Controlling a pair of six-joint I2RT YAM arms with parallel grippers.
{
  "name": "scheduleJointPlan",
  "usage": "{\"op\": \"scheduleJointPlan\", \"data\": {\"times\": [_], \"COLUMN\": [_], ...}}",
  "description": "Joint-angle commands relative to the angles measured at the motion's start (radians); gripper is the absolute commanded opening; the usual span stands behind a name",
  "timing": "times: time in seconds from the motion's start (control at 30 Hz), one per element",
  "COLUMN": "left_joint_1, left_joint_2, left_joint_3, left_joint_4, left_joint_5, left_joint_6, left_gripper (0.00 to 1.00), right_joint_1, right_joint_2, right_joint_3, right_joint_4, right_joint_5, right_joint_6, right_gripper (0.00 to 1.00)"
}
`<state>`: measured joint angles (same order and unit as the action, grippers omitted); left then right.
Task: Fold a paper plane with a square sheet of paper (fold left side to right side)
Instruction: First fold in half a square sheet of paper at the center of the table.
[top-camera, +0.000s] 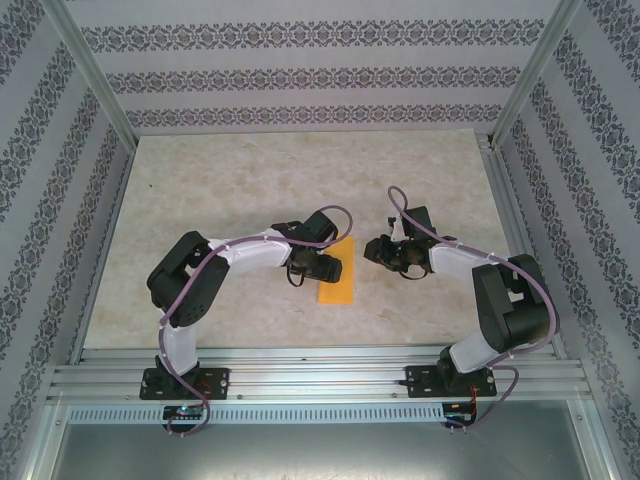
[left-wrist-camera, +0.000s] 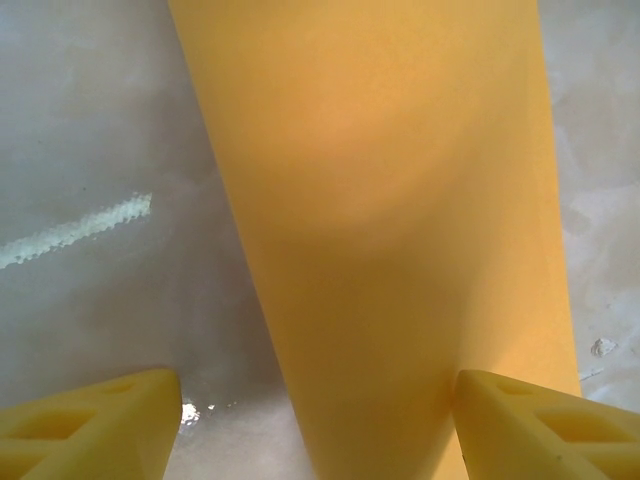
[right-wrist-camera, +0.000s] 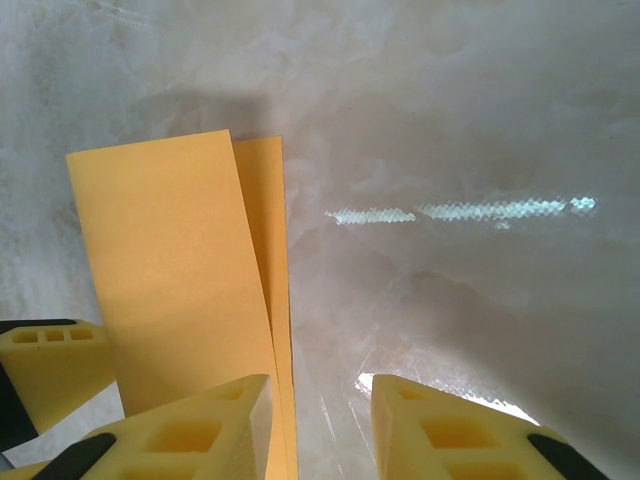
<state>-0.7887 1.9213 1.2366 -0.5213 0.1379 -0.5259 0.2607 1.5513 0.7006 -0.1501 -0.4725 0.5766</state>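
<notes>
Since the thin, plain orange-yellow square sheet of paper (top-camera: 338, 287) already lies doubled into a narrow strip on the pale marbled counter (top-camera: 230, 180) between the two arms, your job now is to seat the crease cleanly. The left pincer (top-camera: 322, 267) hangs low over the strip with its yellow latticed fingers (left-wrist-camera: 90, 425) spread wide, one towards each side of the paper, pinching nothing. The right pincer (top-camera: 378, 250) sits just beside the sheet's right edge. Its jaws are parted by a modest gap with bare counter showing between them, and it holds nothing either.

From the right wrist view, the top layer sits slightly askew, leaving a sliver of the lower layer (right-wrist-camera: 270, 250) exposed along the right edge. I judge you should square those edges before pressing. Then pin the strip with one pincer and stroke along the fold with light, even pressure so the thin paper doesn't skid or buckle.

No brand, label or writing can be read anywhere, and the paper is unmarked.
</notes>
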Motion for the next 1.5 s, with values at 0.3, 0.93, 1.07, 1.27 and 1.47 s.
{"op": "scheduleJointPlan", "data": {"times": [0.3,0.93,1.07,1.27,1.47], "left_joint_1": [-0.044,-0.043,-0.043,-0.043,-0.044], "left_joint_2": [0.050,0.078,0.085,0.084,0.082], "left_joint_3": [0.020,0.057,0.065,0.064,0.063], "left_joint_4": [0.041,0.004,0.004,0.013,0.027], "left_joint_5": [0.086,0.048,0.054,0.099,0.127], "left_joint_6": [0.036,-0.009,-0.013,0.011,0.023], "left_gripper": [0.75,0.75,0.75,0.75,0.76], "right_joint_1": [-0.006,0.011,0.012,0.016,0.018], "right_joint_2": [-0.022,-0.020,-0.016,-0.013,-0.007], "right_joint_3": [-0.013,-0.023,-0.024,-0.021,-0.016], "right_joint_4": [0.012,0.039,0.040,0.041,0.039], "right_joint_5": [-0.026,-0.049,-0.051,-0.054,-0.054], "right_joint_6": [0.003,0.036,0.037,0.038,0.040], "right_gripper": [0.32,0.30,0.30,0.30,0.30]}}
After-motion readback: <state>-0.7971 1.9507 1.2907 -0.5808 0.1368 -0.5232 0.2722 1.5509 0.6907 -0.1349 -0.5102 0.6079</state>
